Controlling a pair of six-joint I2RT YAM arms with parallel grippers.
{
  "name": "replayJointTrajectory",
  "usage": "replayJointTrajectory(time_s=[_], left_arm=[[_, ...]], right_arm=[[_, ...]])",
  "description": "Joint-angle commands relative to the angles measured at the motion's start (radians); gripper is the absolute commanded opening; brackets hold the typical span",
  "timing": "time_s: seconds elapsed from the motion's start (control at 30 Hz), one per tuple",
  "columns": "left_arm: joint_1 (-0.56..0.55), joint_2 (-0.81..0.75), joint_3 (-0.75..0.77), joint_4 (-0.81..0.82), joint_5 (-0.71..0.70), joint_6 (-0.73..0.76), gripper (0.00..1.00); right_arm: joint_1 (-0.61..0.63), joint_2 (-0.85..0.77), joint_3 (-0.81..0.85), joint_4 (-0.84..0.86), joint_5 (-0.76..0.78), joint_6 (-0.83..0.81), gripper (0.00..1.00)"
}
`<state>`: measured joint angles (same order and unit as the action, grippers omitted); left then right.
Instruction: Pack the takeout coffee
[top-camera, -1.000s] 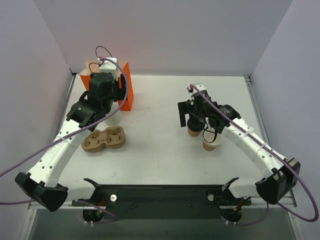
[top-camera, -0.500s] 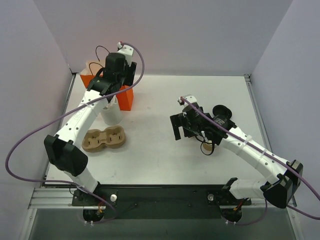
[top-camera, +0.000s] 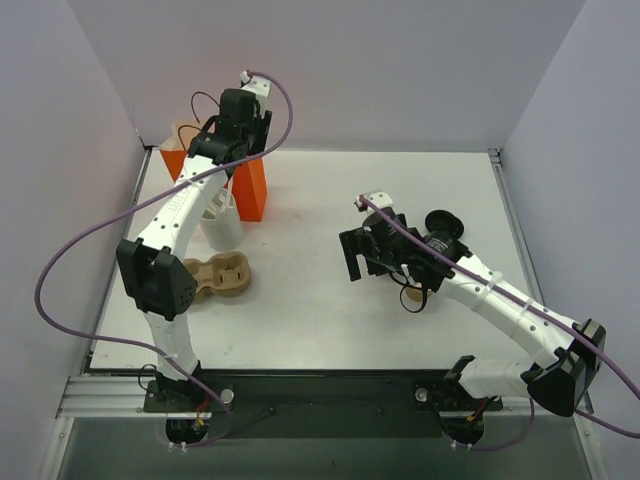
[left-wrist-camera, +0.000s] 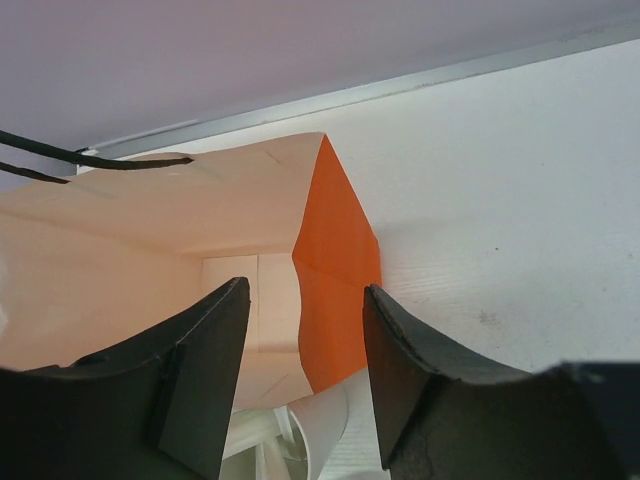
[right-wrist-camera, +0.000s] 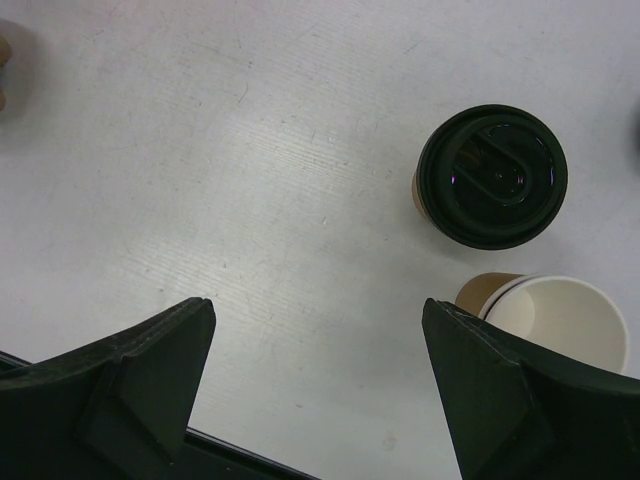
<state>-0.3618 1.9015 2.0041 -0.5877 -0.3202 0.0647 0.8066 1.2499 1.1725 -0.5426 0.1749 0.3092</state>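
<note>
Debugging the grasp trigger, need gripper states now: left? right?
Left gripper: open, jaws either side of the orange bag rim, not clamped.
Right gripper: open, empty; takeout coffee off to one side.

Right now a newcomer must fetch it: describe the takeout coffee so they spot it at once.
Look right on the white table, by the right tool. Two small tan paper cups stand close together there. The takeout coffee is black-lidded; the open cup beside it shows white inside.
</note>
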Motion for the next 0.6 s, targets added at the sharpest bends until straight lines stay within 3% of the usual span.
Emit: replayJointTrajectory(time_s=[0.0,0.07,0.23,0.3,0.47,0.5,0.57], left_arm=[[0.007,0.036,0.073,-0.049,0.021,0.018,0.55],[0.007,0.045,0.081,-0.069,0.02,0.017,0.49],[0.007,0.056,0.073,-0.069,0.006,0.012,0.48],[0.007,0.059,0.07,-0.067,0.006,0.011,0.42],[-0.005,0.021,0.044,-0.04,0.09,0.032,0.24],[-0.015,0.012,0.038,-0.028,0.105,0.04,0.13],[-0.028,-0.014,0.019,-0.02,0.157,0.061,0.08]], right_arm=[[0.006,-0.009,0.003,-0.016,0.04,-0.004,0.89],[0.008,-0.007,0.003,-0.017,0.04,-0.008,0.89],[0.006,-0.018,0.001,-0.017,0.052,-0.009,0.89],[0.008,-0.023,0.001,-0.017,0.051,-0.009,0.89],[0.008,-0.032,-0.004,-0.02,0.063,-0.01,0.89],[0.008,-0.029,-0.004,-0.02,0.072,-0.007,0.89],[0.008,-0.027,-0.005,-0.023,0.074,-0.002,0.89]])
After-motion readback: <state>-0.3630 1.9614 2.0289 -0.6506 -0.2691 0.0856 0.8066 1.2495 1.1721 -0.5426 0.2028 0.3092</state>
